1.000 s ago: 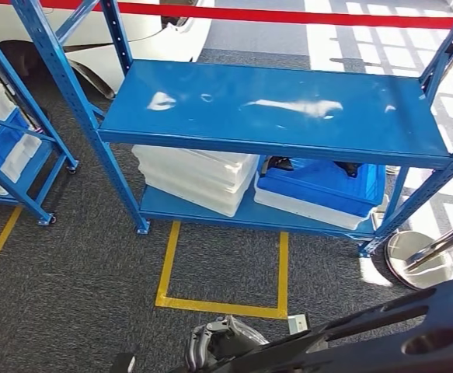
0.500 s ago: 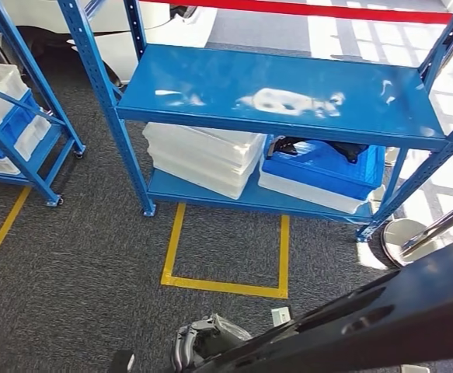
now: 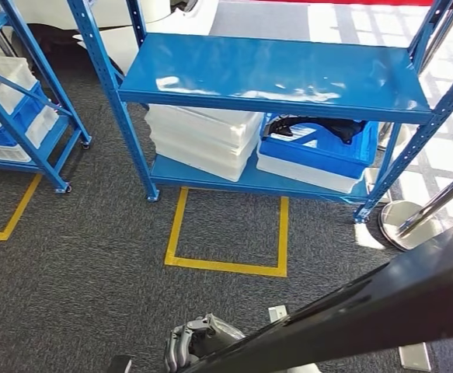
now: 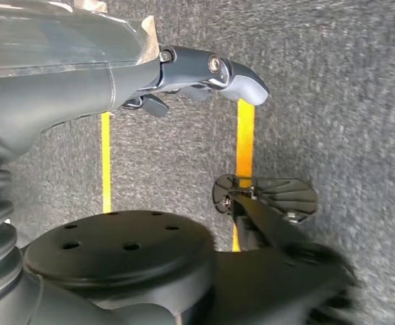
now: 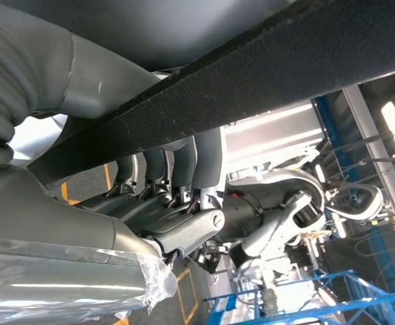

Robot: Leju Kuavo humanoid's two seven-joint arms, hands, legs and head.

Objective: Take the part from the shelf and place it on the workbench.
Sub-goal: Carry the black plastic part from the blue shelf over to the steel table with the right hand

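A long black part (image 3: 358, 303) crosses the lower right of the head view at a slant. My right hand (image 3: 194, 346) grips its lower end, and up close its fingers (image 5: 175, 176) curl around the black bar (image 5: 267, 81). My left hand (image 4: 200, 71) hangs over the grey carpet, fingers spread and holding nothing. Ahead stands the blue shelf (image 3: 270, 74) with a bare top board. On its lower level a blue crate (image 3: 318, 151) holds more dark parts (image 3: 311, 126).
White trays (image 3: 203, 140) are stacked on the lower shelf beside the crate. A second blue rack (image 3: 12, 116) stands at the left. A yellow floor square (image 3: 227, 266) lies before the shelf. A metal stanchion base (image 3: 409, 225) sits at the right.
The camera has moved, so the shelf sits higher in the picture. The black part now slants more steeply across the view, still in my right hand.
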